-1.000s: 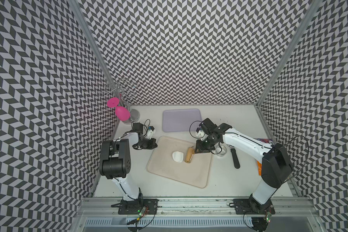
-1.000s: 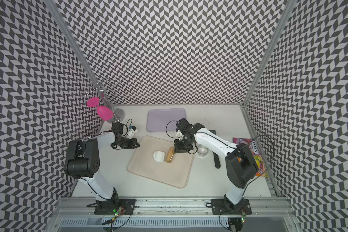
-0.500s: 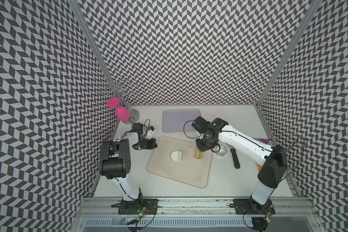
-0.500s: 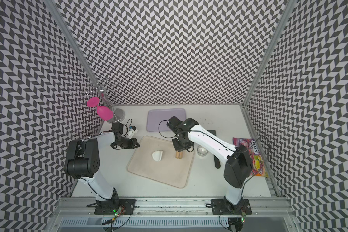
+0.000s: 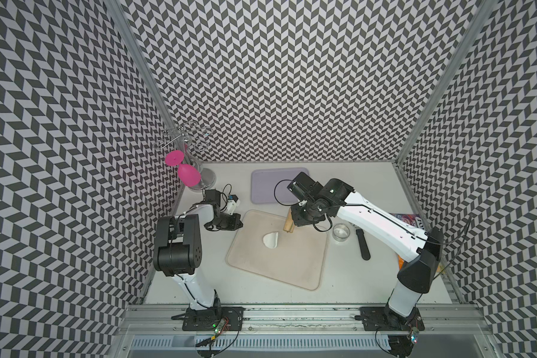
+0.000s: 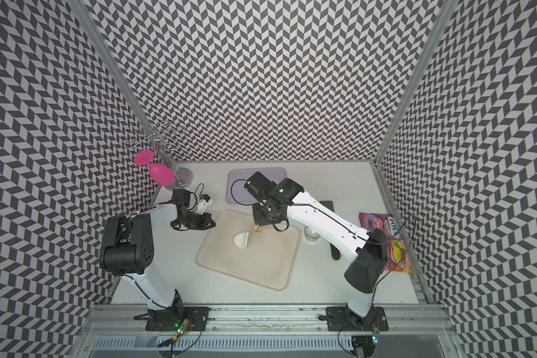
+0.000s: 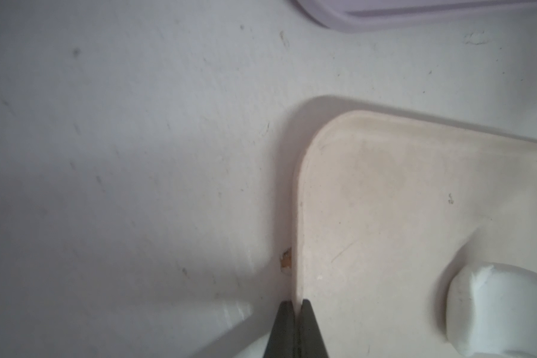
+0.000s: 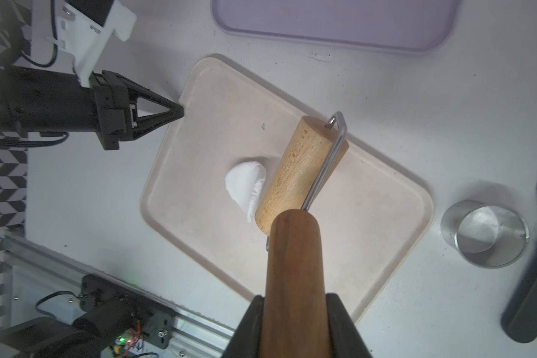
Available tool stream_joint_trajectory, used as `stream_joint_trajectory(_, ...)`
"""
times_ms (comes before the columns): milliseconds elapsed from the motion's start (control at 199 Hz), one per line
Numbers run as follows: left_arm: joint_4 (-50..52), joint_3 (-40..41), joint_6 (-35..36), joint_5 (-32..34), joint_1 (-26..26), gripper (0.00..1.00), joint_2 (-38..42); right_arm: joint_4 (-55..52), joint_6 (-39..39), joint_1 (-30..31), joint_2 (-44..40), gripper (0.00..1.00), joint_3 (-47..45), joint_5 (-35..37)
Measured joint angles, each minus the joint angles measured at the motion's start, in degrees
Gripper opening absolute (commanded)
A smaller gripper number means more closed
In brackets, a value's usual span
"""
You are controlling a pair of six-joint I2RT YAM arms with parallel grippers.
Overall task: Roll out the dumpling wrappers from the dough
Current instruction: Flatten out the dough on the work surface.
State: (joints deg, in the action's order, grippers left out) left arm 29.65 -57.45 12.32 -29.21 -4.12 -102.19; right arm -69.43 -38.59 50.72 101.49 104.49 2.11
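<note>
While the right hand [image 8: 295, 305] is clamping the dark handle of the roller [image 8: 295, 173], lifted near the dough [image 8: 244, 183], a lopsided lump lying on the beige tray [image 8: 369, 217], the left hand [image 7: 296, 307] is pressing its fingers [image 7: 284, 328] together at the tray's rim; landing off-centre, the roller is risking shoving the soft lump sideways instead of flattening it, or dragging the tray

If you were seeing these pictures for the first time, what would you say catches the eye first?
The black-and-white chevron walls dominate, closing in the white table on three sides. Against them the bright pink glass hanging from a wire rack in the far left corner stands out. At centre, the right gripper, jaws shut on the dark handle, holds a wooden roller over the beige tray, close to the white dough.
</note>
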Motion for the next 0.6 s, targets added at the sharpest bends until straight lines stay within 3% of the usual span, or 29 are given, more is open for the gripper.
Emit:
stream_joint_trajectory(317,0.0,0.0,0.0,0.0,0.0,0.00,0.0,8.0,-26.3,5.5,-4.4,0.00,-5.3,-1.4)
stream_joint_trajectory(603,0.0,0.0,0.0,0.0,0.0,0.00,0.0,8.3,-38.3,8.3,-0.8,0.00,-3.4,-5.7)
